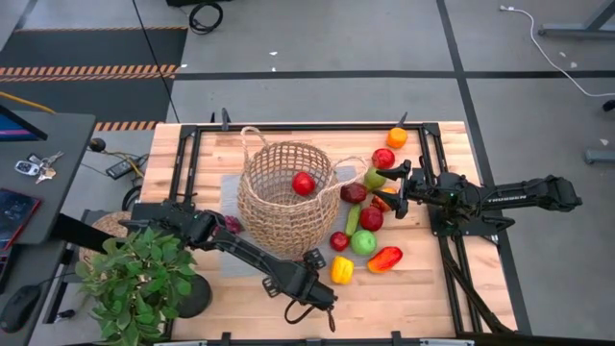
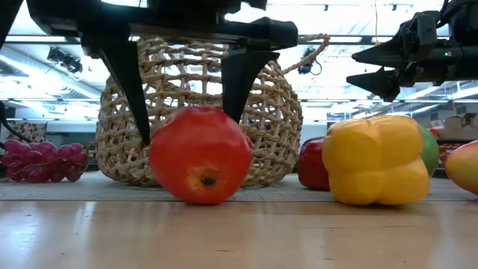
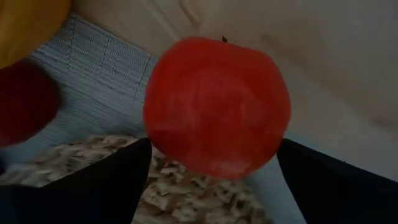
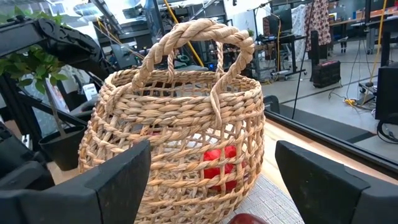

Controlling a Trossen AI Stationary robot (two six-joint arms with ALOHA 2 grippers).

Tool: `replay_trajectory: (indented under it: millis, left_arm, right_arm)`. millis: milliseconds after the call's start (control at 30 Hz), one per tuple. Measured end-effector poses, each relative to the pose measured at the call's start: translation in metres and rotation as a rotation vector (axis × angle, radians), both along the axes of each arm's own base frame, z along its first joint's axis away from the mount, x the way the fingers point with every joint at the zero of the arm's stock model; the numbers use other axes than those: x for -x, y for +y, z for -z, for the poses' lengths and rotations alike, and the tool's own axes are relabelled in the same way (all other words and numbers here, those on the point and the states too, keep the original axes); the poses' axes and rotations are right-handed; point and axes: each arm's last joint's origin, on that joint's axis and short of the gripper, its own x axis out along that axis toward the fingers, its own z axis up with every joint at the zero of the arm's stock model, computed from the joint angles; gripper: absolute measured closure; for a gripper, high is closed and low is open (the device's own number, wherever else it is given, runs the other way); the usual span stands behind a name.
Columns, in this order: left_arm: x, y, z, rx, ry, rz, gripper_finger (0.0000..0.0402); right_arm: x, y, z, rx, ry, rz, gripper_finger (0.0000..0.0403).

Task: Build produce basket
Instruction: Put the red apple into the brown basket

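The woven basket (image 1: 286,197) stands upright on a grey mat at mid-table with one red apple (image 1: 304,183) inside. My left gripper (image 2: 188,123) points steeply down near the front edge, open, over another red apple (image 2: 200,155) that rests on the table. Its two fingers stand close on either side of that apple (image 3: 216,107); no hold shows. In the high view the gripper hides this apple. My right gripper (image 1: 384,175) hovers level and open to the right of the basket, pointing at it (image 4: 180,124). Other produce lies in a cluster (image 1: 363,241) right of the basket.
A yellow pepper (image 2: 377,161) sits just right of the apple. A red-orange pepper (image 1: 384,259), a cucumber (image 1: 352,219) and an orange (image 1: 397,136) lie to the right. Purple grapes (image 2: 41,161) lie left of the basket. A potted plant (image 1: 139,279) stands at the front left.
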Motion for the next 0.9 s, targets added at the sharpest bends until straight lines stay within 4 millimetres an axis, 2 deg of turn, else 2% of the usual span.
replay_trajectory:
  millis: [367,767,900]
  left_arm:
    - [-0.0041,0.0038,0.0001,0.038,-0.09,-0.281,0.0047]
    - [-0.0071,0.0007,-0.0002,0.109,-0.098,-0.293,0.0047]
    - [-0.0097,-0.0018,-0.0002,0.167,-0.119,-0.354,0.0047]
  right_arm:
    - [0.0,0.0,0.0,0.0,0.0,0.0,0.0055]
    - [0.0,0.0,0.0,0.0,0.0,0.0,0.0055]
    - [0.0,0.0,0.0,0.0,0.0,0.0,0.0055]
